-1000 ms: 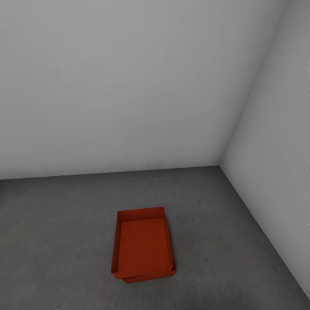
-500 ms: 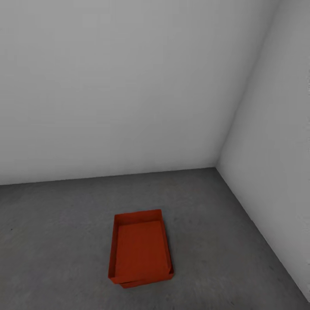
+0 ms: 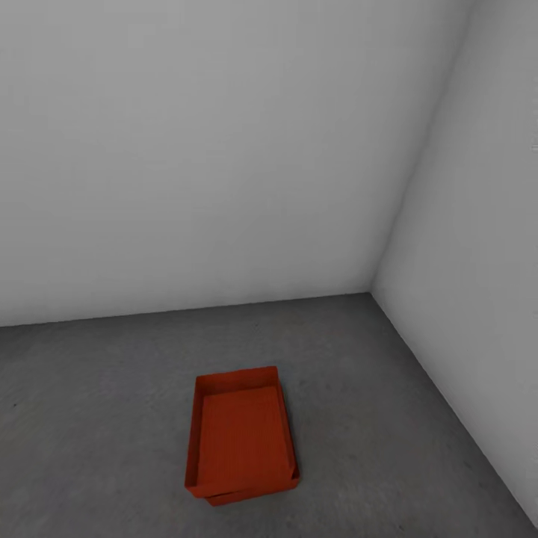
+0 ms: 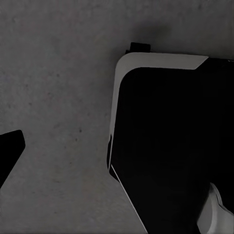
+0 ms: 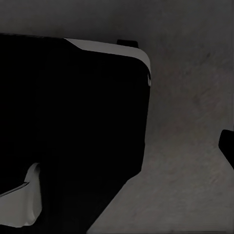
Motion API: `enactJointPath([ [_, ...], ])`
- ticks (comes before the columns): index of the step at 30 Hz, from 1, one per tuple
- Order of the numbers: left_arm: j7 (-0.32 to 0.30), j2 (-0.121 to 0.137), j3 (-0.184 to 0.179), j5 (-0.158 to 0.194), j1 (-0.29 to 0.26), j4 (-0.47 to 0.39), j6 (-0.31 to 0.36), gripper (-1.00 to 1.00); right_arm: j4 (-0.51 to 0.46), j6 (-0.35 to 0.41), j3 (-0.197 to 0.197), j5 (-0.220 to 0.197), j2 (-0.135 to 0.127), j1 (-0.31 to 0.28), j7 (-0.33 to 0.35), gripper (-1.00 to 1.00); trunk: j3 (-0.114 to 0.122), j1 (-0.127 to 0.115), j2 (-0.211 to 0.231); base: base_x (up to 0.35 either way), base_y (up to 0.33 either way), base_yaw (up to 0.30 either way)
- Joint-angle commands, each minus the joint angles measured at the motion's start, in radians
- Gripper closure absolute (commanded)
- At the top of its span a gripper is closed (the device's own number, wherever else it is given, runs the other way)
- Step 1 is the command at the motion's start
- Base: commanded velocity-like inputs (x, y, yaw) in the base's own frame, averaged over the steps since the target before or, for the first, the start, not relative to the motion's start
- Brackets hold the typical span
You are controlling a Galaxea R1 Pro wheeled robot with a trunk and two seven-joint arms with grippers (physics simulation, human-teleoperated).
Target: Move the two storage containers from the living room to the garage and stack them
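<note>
Two wrist views look down past the robot's dark, white-edged body [image 4: 161,146] onto grey concrete; a dark tip of the left gripper [image 4: 9,151] and of the right gripper [image 5: 227,144] shows, too little to tell their state. Ahead, two orange-red containers [image 3: 240,437] sit stacked on the floor [image 3: 97,403], near the corner of the white walls [image 3: 224,149].

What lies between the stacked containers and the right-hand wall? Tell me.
Nothing: in the head view, only bare grey concrete floor runs from the stacked containers to the right-hand wall.
</note>
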Motion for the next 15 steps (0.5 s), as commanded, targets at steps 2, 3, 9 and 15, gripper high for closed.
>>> enactJointPath([
  [2,0.001,-0.001,0.001,0.009,-0.001,0.0,0.004,-1.0,0.003,-0.006,0.007,-0.01,-0.002,-0.001,-0.001,-1.0,-0.002,0.0,-0.002,0.0,0.0,-0.002],
  [3,0.001,-0.001,0.001,0.009,-0.001,0.0,0.006,-1.0,0.003,-0.007,0.007,-0.01,-0.003,-0.001,-0.001,-1.0,-0.002,0.0,-0.002,0.0,0.0,-0.001],
  [9,0.002,-0.002,0.001,0.009,0.0,0.0,0.012,-1.0,0.002,-0.007,0.008,-0.005,-0.007,-0.001,-0.002,-1.0,-0.002,0.0,-0.002,0.0,0.0,0.0],
  [15,0.001,-0.007,0.001,0.009,0.011,0.0,0.009,-1.0,0.002,-0.008,0.008,-0.005,-0.006,-0.001,-0.002,-1.0,-0.001,0.0,-0.002,0.0,0.0,0.018],
])
